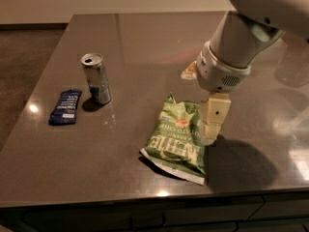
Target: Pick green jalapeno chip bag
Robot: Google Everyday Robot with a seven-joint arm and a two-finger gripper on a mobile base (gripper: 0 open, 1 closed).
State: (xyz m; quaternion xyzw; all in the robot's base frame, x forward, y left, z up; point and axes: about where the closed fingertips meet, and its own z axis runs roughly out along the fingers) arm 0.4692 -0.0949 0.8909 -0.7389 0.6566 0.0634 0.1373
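The green jalapeno chip bag (177,138) lies flat on the dark table (145,57) near its front edge, light green with white block lettering and a white lower edge. My gripper (211,125) hangs from the white arm coming in from the upper right. It sits at the bag's right edge, just above it, its cream fingers pointing down.
A silver drink can (96,78) stands upright left of the bag. A small dark-blue wrapper (65,107) lies further left near the table's left edge. The small pale shape beside the arm is my gripper's other finger. The table's front edge runs just below the bag.
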